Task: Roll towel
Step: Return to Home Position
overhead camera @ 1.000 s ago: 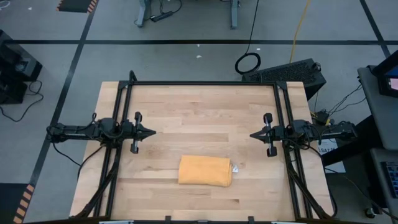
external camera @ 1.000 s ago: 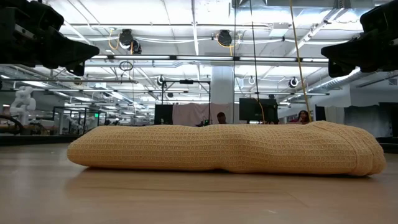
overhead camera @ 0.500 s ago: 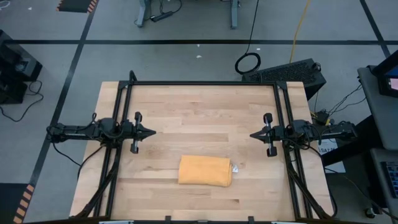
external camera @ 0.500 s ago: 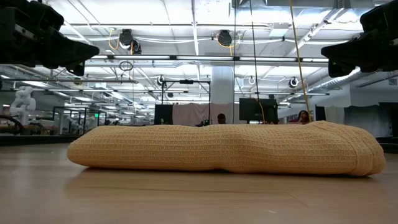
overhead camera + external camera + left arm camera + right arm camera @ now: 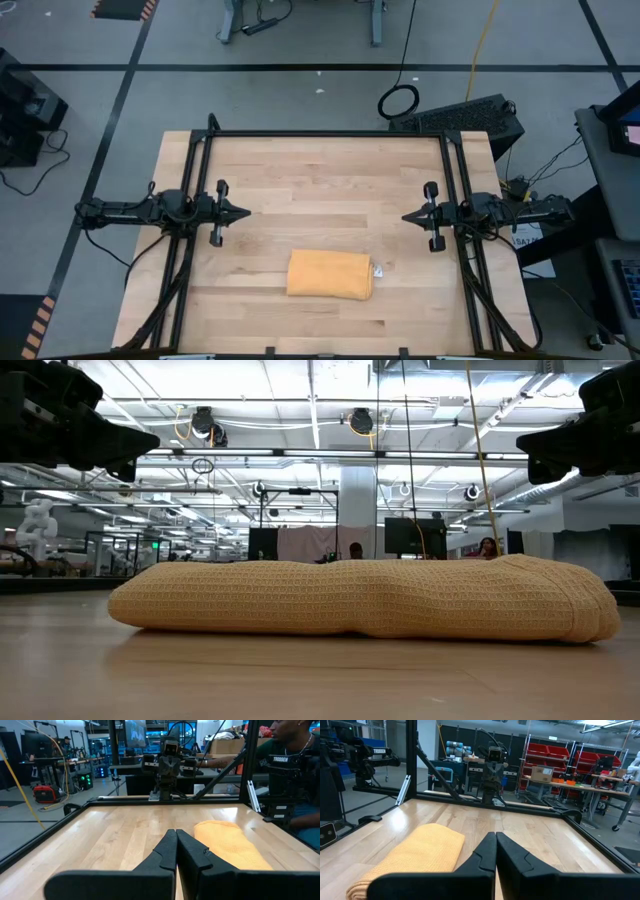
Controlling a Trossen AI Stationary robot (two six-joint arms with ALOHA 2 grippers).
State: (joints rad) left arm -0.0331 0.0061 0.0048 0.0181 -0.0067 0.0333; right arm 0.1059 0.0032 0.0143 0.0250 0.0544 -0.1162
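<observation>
The towel point(image 5: 329, 275) is a mustard-yellow cloth folded into a flat pad, lying on the wooden table toward its near edge; it also shows as the towel point(image 5: 360, 598), point(image 5: 227, 845), point(image 5: 415, 852). A small white tag point(image 5: 378, 270) sticks out at its right end. My left gripper point(image 5: 245, 212) is shut, level, at the table's left side, clear of the towel. My right gripper point(image 5: 405, 217) is shut, level, at the table's right side, also clear of it.
A black metal frame point(image 5: 325, 134) runs along the table's far edge and both sides. A person point(image 5: 295, 765) sits beyond the table's near side in the left wrist view. Bare wood lies between the two grippers.
</observation>
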